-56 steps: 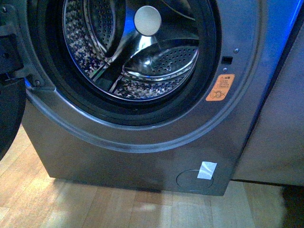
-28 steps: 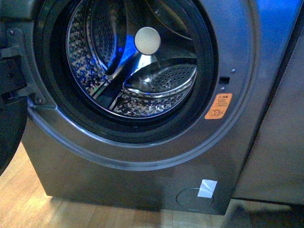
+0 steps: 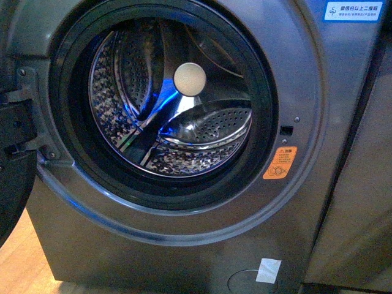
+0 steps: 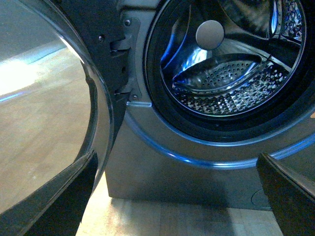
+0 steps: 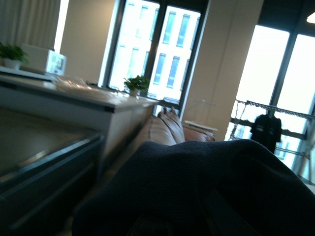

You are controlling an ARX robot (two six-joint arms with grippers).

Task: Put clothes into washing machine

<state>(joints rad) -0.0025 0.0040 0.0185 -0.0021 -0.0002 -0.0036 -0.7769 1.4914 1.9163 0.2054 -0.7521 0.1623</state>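
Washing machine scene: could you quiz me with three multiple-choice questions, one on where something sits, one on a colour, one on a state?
1. Where is the orange warning sticker on the washing machine?
A) on its top
B) on the front panel, right of the drum
C) on the floor

2. What colour is the garment filling the right wrist view?
A) white
B) red
C) dark navy

3. How is the machine's door?
A) swung open
B) shut
C) missing

Answers:
1 B, the front view shows it on the grey panel beside the round opening.
2 C, the cloth looks near-black blue against the bright windows.
3 A, the left wrist view shows the door hinged aside, leaving the steel drum exposed.
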